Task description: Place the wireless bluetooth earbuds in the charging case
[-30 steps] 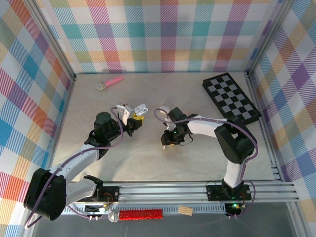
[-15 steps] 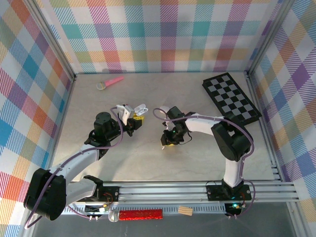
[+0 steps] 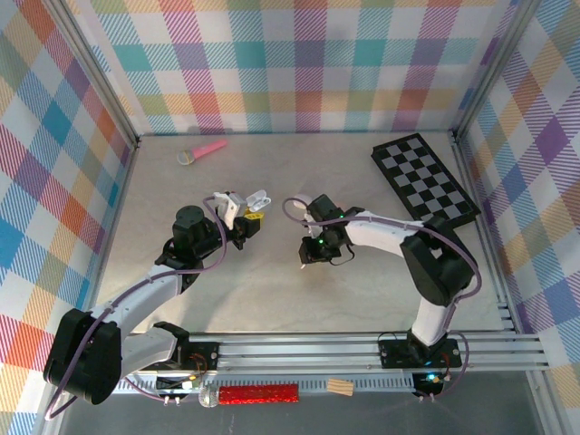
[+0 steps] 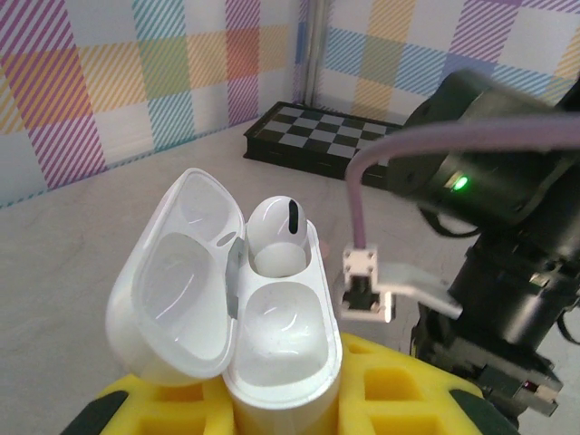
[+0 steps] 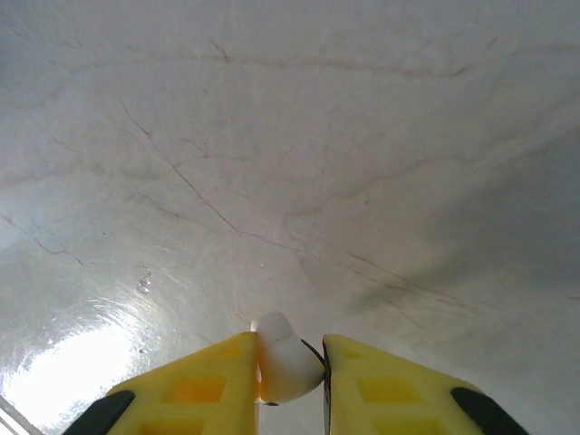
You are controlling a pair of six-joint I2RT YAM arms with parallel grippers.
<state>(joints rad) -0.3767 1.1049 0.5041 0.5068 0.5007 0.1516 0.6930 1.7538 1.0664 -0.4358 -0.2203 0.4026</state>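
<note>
A pale, veined counter (image 3: 272, 299) boxed in by plaid walls (image 3: 299, 63) is the stage for a two-armed earbud job. Nearest the arm bases, the right end effector (image 3: 313, 256) points down at bare counter. Its yellow pads (image 5: 199, 385) are clamped on a small white earbud (image 5: 284, 358), pinched by its rounded body. That grip looks meant to leave the rest free to enter a socket, though the stem's direction cannot be made out, nor whether the earbud is off the surface.

Just to its left, the left end effector (image 3: 252, 219) is closed on the base of a white case (image 4: 272, 353) and holds it upright. The lid (image 4: 177, 272) is hinged open and tipped away from the right arm, seemingly so the sockets face the incoming piece. A docked earbud (image 4: 276, 237) already fills the farther socket. The nearer socket (image 4: 276, 326) is empty and is, by all appearances, where the held one belongs. The two end effectors are near but apart, so the carry across and the lowering are not yet done.

Well behind, a chessboard (image 3: 423, 179) lies at the far right and a pink tool (image 3: 204, 150) at the far left, both away from the work.
</note>
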